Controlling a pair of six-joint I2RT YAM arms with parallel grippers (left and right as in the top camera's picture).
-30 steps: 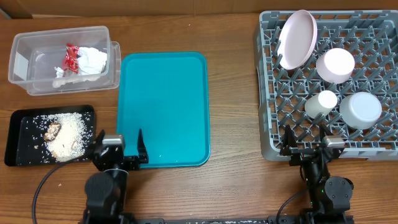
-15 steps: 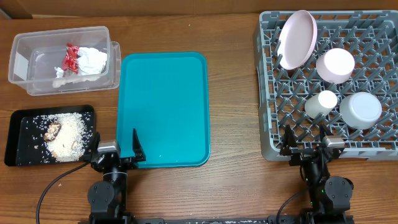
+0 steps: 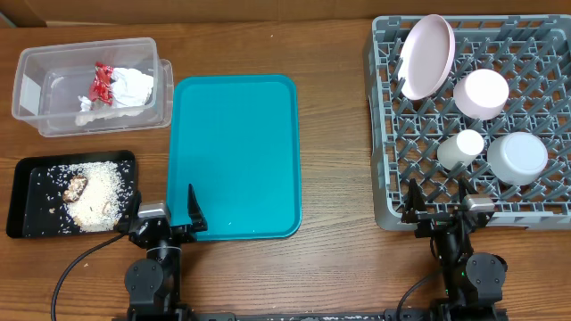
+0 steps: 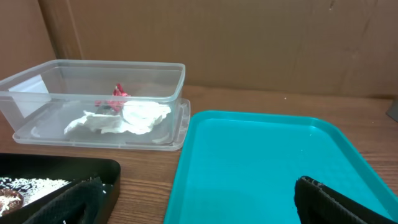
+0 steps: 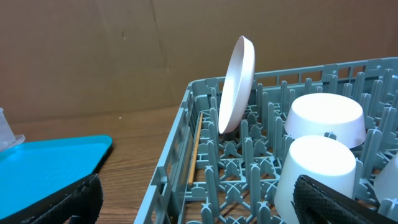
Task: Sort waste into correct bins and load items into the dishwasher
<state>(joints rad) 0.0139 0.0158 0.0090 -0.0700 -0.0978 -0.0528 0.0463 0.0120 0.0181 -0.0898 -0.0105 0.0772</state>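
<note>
Two claws gaping, empty | left claw (image 3: 163,214) retreated slightly | right claw (image 3: 439,209) unmoved

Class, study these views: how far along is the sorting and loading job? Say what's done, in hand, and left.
Done: napkins and wrapper lie in the tub, crumbs in the black tray, and the plate, cup and two bowls sit in the rack. In hand: nothing; the left end effector and right end effector are open and empty. Left: seemingly nothing; the teal tray looks bare.
</note>
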